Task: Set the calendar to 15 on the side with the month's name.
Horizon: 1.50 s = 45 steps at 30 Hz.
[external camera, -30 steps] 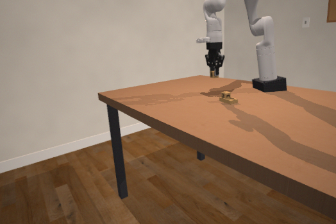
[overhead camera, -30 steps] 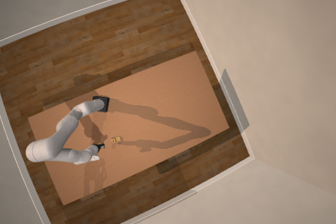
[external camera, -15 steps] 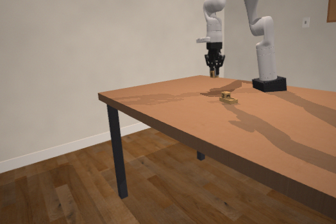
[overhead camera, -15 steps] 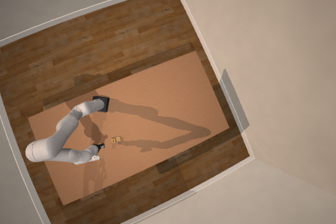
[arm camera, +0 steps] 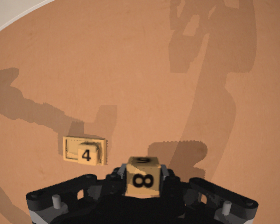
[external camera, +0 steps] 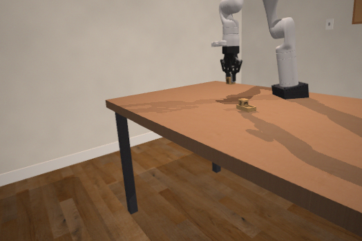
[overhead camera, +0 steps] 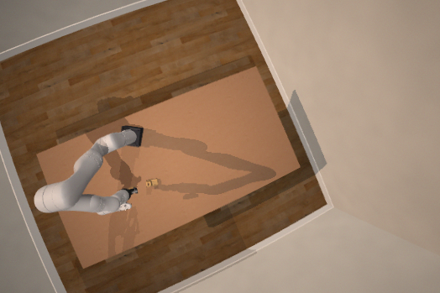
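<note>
Closest to the wrist camera, the black two-finger gripper is clamped on a small tan wooden cube, whose camera-facing side shows a black 8; another face with a dark digit shows at its upper edge, and the remaining faces are hidden by the dark finger links on either side and by the gripper body, which fills the bottom of that view in shadow. The gripper's own fingertips cannot be made out there. In the exterior view the cube is only a small tan block peeking out under the gripper, held above the far edge of the orange-brown wooden table; no digit can be read at that size. Beyond the held cube in the wrist view, down on the table, lies the shallow tan wooden calendar tray with the second tan cube standing in it, a 4 on the side that shows; any month name is too blurred to read. The exterior view shows this tray flat on the table with its cube at one end, near the arm's black square base but apart from it. From above, the tray is a tiny tan speck just beside the gripper, and the white arm's upper links are cut off in the exterior view.
</note>
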{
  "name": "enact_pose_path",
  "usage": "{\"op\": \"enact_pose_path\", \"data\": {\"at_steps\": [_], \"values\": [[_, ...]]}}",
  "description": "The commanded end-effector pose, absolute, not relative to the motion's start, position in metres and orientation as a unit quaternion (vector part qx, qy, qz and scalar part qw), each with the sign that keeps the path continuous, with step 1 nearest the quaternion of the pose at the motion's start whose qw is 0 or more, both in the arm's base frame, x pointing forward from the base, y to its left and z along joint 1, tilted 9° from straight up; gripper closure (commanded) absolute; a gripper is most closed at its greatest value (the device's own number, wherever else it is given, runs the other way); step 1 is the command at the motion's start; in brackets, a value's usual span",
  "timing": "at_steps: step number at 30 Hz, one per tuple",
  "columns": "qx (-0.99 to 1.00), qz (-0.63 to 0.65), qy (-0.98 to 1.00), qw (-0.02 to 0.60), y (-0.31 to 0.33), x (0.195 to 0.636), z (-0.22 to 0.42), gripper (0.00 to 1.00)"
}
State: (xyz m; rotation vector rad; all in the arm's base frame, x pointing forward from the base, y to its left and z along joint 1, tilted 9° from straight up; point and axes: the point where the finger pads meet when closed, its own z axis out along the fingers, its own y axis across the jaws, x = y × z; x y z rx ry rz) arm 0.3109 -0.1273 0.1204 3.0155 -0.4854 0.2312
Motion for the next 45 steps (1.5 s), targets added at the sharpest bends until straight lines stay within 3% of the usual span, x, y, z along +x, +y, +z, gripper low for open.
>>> {"op": "enact_pose_path", "data": {"at_steps": [1, 24, 45], "values": [[0.984, 0.073, -0.159, 0.039, -0.128, 0.310, 0.114, 0.72], [0.984, 0.073, -0.159, 0.039, -0.137, 0.321, 0.034, 0.72], [0.984, 0.073, -0.159, 0.039, -0.138, 0.321, 0.029, 0.72]]}}
